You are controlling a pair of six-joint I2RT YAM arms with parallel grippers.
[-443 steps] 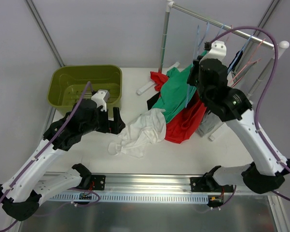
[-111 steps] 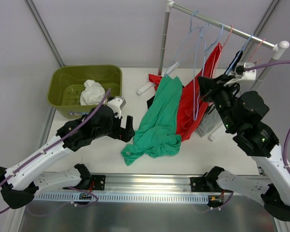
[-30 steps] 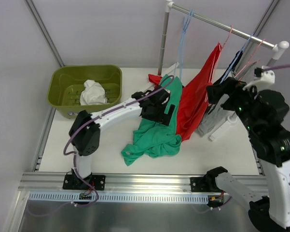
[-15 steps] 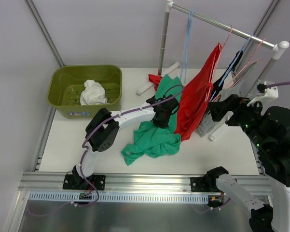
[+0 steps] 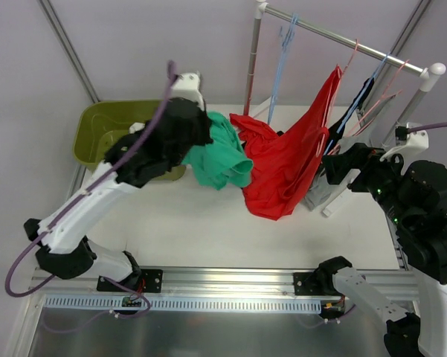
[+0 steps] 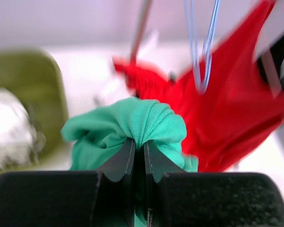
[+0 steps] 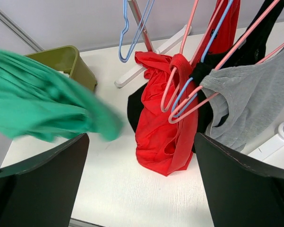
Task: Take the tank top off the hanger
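Tank top (image 5: 217,159) near bin (image 5: 95,128), white cloth (image 6: 9,128) inside

Left tool (image 5: 199,140) holding green tank top (image 5: 222,162) aloft, red garment (image 5: 283,171) draped from rack (image 5: 320,28)

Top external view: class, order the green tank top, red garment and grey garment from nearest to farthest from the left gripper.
1. green tank top, clamped in the left gripper.
2. red garment, hanging just right of it.
3. grey garment, far right, beyond the red one.
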